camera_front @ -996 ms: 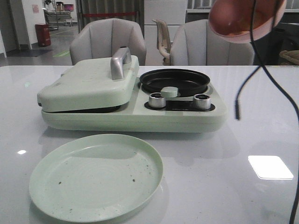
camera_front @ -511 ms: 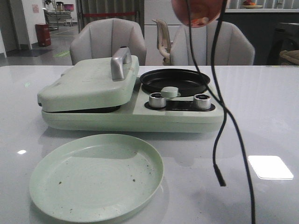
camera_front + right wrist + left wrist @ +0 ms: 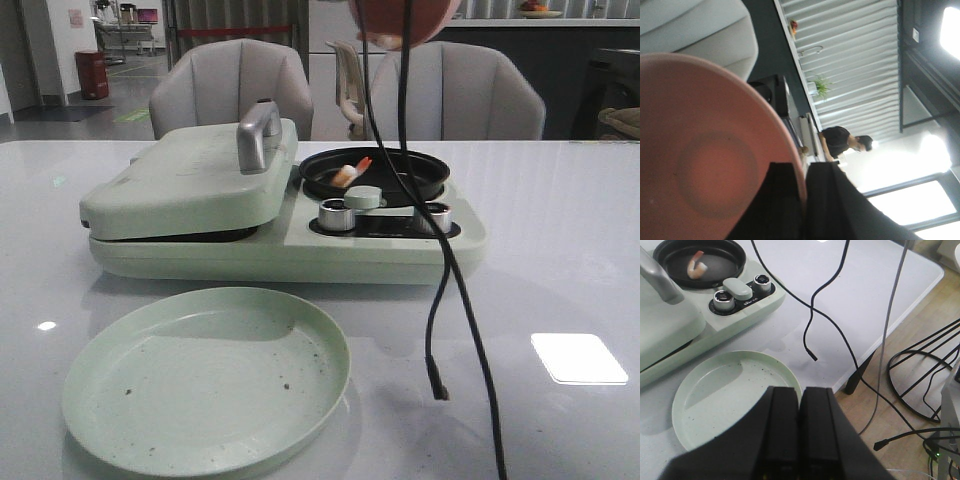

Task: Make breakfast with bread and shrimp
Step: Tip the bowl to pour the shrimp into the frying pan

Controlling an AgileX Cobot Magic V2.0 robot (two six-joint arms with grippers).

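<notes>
Right gripper (image 3: 802, 200) is clamped on the rim of the pink bowl (image 3: 405, 18), tipped directly above the black pan (image 3: 375, 173), where one shrimp (image 3: 347, 173) lies; left gripper (image 3: 800, 425), fingers together, hovers nearer the green plate (image 3: 205, 375); bread unseen.

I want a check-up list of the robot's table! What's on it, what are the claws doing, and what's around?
Surface: white glossy table, bare parts look clean.
Job's things: one shrimp in the black pan of the green cooker; bread not seen; cooker lid shut.
Clutter: green plate, dark specks on it, no food.
Claws: left claw shut, holding nothing; right claw shut on the rim of the pink bowl, raised and tipped above the pan.
Cables: black cables dangle in front of the cooker.
Surroundings: grey chairs behind the table.
</notes>
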